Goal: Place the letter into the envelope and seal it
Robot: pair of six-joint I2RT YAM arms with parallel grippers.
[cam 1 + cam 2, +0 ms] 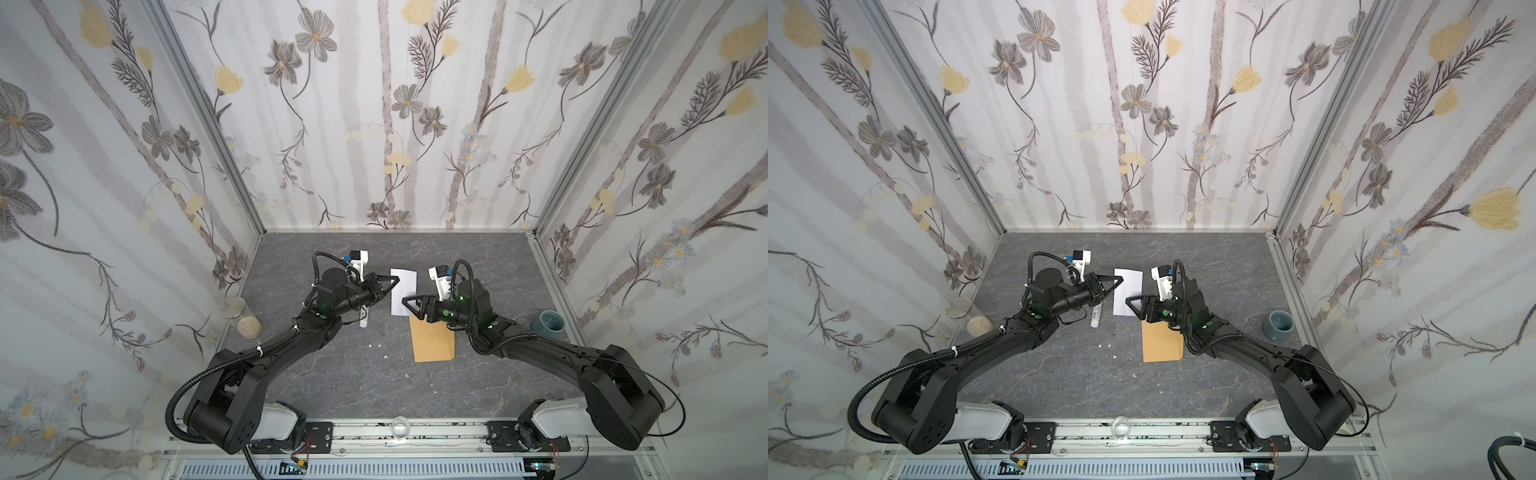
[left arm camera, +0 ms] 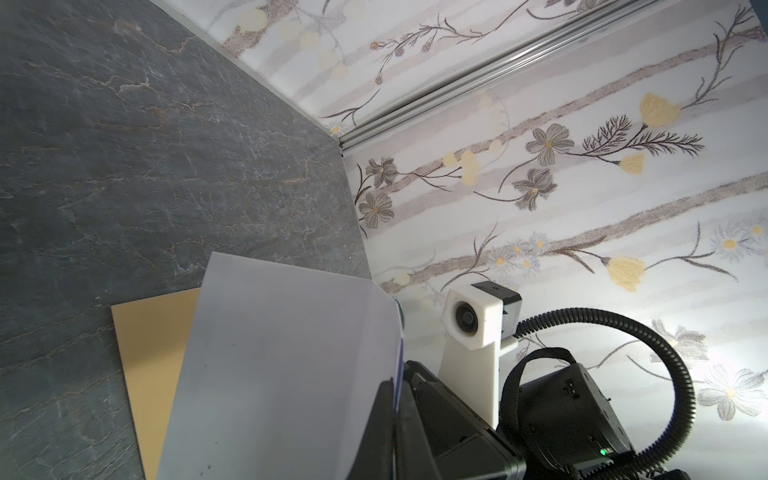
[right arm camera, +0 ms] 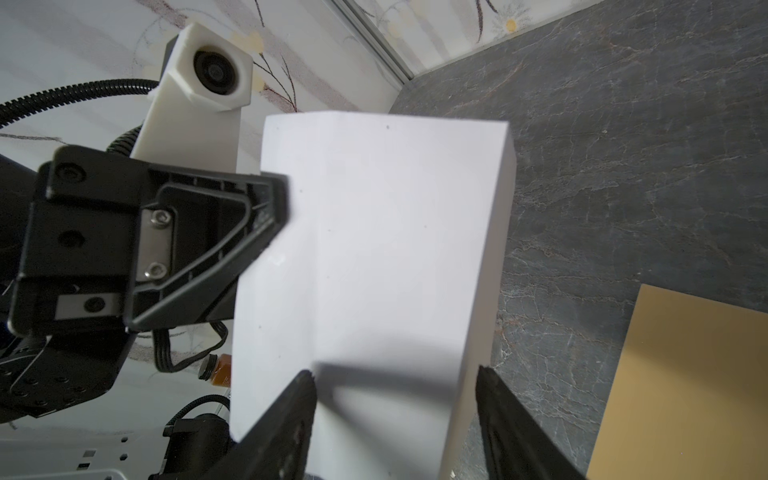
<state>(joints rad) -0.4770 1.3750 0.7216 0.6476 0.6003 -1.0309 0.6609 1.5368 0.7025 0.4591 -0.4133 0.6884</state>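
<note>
Left fingers (image 3: 266, 208) pinching letter (image 3: 374, 249), right fingers (image 3: 291, 424) apart

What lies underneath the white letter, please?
Only grey tabletop shows around the letter, which the left gripper holds; the tan envelope lies beside its near edge. The spot directly beneath is covered by the sheet.

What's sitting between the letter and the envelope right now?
The open right claw hangs over the envelope's far end, at the letter's near edge. The left claw grips the letter. Nothing else visible between them.
</note>
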